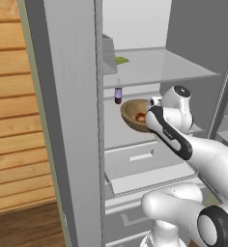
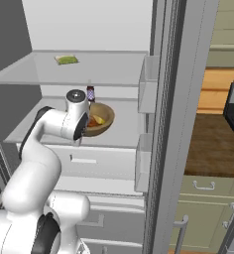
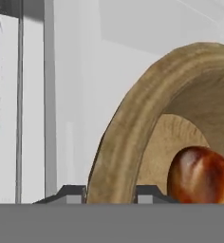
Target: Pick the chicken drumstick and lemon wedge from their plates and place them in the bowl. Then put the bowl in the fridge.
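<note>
The wooden bowl (image 1: 134,115) (image 2: 103,120) hangs tilted over the middle glass shelf inside the open fridge (image 1: 164,67) (image 2: 89,67). My gripper (image 3: 111,195) is shut on the bowl's thick rim (image 3: 128,128), with one fingertip on each side of it. The reddish-brown chicken drumstick (image 3: 199,175) (image 1: 141,116) lies inside the bowl, and the yellow lemon wedge (image 2: 100,120) sits beside it. In the base views my white hand (image 1: 176,99) (image 2: 75,116) is close against the bowl's near side. I cannot tell whether the bowl touches the shelf. The plates are out of view.
A small dark bottle (image 1: 118,94) (image 2: 90,93) stands on the same shelf just behind the bowl. A green item (image 1: 121,60) (image 2: 67,60) lies on the upper shelf. White drawers (image 1: 140,157) sit below. Door bins (image 2: 147,84) and the fridge wall (image 1: 72,120) flank the opening.
</note>
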You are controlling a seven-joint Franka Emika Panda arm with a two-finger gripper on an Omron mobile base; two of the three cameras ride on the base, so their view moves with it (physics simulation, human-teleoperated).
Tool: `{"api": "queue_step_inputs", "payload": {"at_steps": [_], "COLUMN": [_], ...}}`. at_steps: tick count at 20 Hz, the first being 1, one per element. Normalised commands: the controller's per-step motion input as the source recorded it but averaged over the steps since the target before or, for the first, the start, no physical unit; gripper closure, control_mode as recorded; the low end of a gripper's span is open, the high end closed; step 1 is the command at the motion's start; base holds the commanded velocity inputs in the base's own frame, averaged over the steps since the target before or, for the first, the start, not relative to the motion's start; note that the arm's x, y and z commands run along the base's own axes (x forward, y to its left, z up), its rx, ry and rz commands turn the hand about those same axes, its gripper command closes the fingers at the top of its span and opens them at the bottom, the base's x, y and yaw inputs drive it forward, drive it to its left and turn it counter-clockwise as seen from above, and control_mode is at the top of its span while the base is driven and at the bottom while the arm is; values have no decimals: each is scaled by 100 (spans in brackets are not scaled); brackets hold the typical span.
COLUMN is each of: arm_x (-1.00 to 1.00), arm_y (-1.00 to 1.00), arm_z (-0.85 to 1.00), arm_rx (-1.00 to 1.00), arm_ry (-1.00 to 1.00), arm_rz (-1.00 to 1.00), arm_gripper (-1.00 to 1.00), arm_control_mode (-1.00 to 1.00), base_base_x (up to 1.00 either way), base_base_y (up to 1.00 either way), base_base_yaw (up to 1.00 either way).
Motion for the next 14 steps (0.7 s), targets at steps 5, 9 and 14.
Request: {"api": "queue_step_inputs", "payload": {"at_steps": [5,9,14], "arm_x": [-7,-31,-63], "arm_y": [0,0,0], "arm_z": [4,37,69], "arm_rx": [0,0,0], "arm_ry": [-11,-21,-5], "arm_rz": [0,-2,-13], "arm_gripper": [-100,-100,-100], "arm_control_mode": [-100,-100,-100], "base_base_x": [0,0,0], "base_base_y": [0,0,0], "base_base_yaw": [0,0,0]}}
